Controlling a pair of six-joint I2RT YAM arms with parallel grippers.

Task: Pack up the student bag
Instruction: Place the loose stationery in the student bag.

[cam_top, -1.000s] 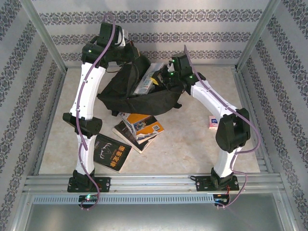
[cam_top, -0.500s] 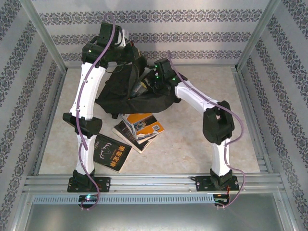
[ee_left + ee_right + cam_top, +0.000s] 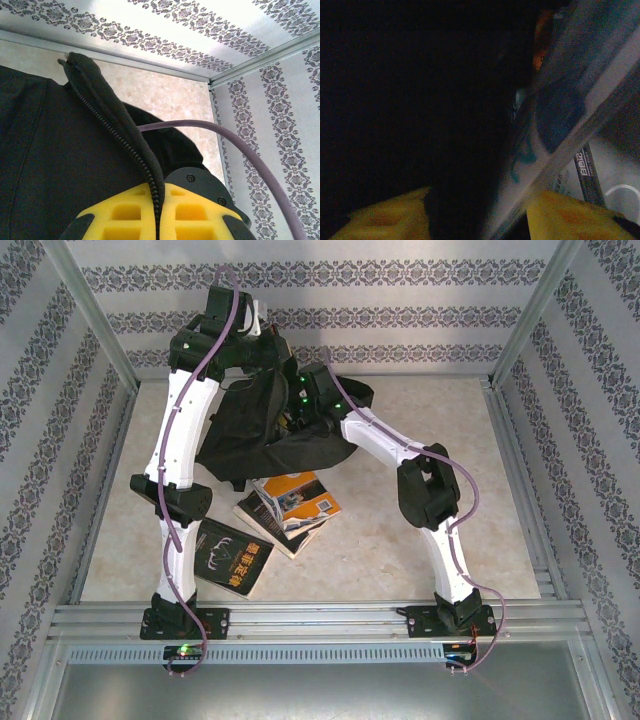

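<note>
Left gripper (image 3: pixel 157 217) first: shut, with both yellow pads (image 3: pixel 125 215) pressed together on the zippered edge of the student bag (image 3: pixel 250 430). Holds that edge high just left of the middle of the table (image 3: pixel 400 550), close to the patterned back wall. Below the grip, a slack black heap of fabric resting on the tabletop, mouth turned up and to the right. From the left wrist, black cloth on the left and a purple cable (image 3: pixel 240 140) arcing across on the right.

Nearer the arm bases, beside the left arm: a black-covered book (image 3: pixel 232 558) lying flat. Just right of it, a small stack topped by an orange-covered book (image 3: pixel 300 498), its far edge at the bag's lower hem; cannot tell whether stack and black book touch.

Further right, the right gripper (image 3: pixel 485 215), reaching down into the bag's mouth. Pads apart in the dark interior, with the edge of a flat clear-wrapped packet (image 3: pixel 560 100) slanting between them; cannot tell whether either pad touches it. Beside the packet, a pen (image 3: pixel 587 172) with a printed barrel.
</note>
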